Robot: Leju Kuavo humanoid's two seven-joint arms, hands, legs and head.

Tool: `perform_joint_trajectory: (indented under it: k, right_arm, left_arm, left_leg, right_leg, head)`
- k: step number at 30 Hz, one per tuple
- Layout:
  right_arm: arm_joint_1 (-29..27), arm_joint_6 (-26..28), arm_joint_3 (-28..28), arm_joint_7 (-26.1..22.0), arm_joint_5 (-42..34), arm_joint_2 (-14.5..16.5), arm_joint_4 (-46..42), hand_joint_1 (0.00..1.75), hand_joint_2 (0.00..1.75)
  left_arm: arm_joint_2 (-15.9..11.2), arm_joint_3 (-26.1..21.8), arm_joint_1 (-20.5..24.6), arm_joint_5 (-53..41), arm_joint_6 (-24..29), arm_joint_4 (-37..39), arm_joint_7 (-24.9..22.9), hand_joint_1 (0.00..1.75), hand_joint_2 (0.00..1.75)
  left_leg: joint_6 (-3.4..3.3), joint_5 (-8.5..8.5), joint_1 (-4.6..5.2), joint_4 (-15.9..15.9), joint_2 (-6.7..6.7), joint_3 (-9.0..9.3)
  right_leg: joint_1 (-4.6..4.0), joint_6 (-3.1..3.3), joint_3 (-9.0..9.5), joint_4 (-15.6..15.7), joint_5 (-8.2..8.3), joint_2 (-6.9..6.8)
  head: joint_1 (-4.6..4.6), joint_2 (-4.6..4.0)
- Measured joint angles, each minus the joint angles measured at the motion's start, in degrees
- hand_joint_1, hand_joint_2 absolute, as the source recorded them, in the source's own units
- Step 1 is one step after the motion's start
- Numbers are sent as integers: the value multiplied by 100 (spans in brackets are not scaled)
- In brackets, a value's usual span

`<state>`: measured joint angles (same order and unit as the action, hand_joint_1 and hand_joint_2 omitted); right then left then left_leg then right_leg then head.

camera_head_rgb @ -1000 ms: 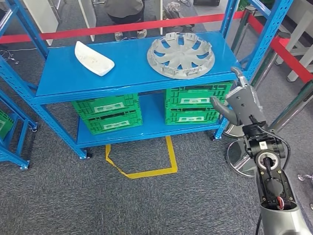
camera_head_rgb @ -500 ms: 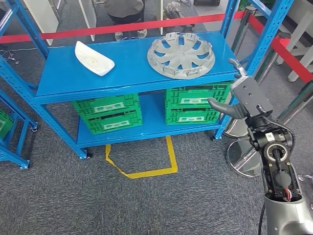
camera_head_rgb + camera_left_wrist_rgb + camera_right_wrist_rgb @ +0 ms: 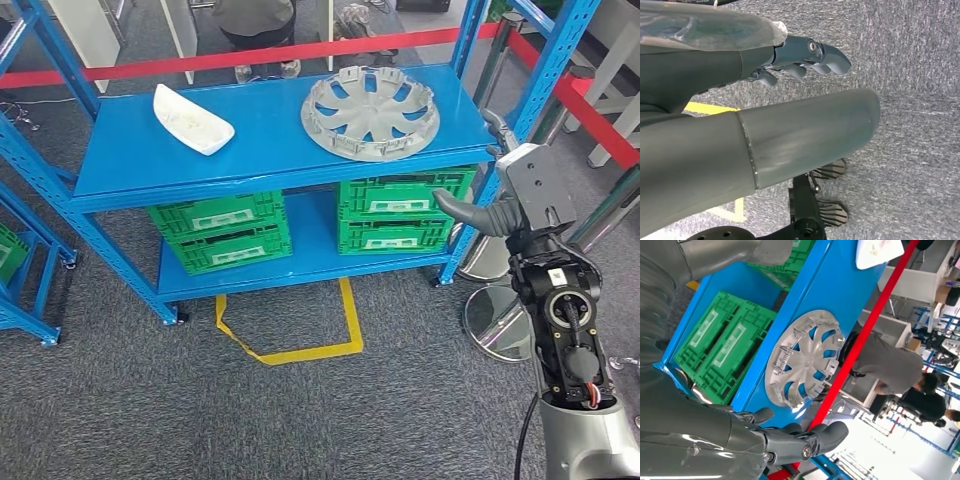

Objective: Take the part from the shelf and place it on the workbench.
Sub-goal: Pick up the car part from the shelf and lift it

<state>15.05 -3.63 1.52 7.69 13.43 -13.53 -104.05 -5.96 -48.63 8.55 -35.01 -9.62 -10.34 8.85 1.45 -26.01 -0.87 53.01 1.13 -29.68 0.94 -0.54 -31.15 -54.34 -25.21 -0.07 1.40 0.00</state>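
Hubcap upper centre on blue shelf | my right hand right of frame, fingers spread, empty, beside shelf's edge | left hand fingers apart, empty, over carpet

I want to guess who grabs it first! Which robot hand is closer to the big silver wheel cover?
The right hand. It is raised beside the shelf's right end, just off the wheel cover, touching nothing. The left hand hangs down over the carpet, away from the shelf.
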Motion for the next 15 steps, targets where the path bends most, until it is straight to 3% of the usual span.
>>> perform_joint_trajectory:
  k: [15]
  right_arm:
    - [26, 78, -2, -78, 114, 0, -1, 0, 175]
  left_arm:
    - [39, -2, 2, -20, 0, 0, 7, 0, 0]
  left_leg:
    - [0, 0, 0, 0, 0, 0]
  right_leg:
    - [0, 0, 0, 0, 0, 0]
  head:
    - [-1, 0]
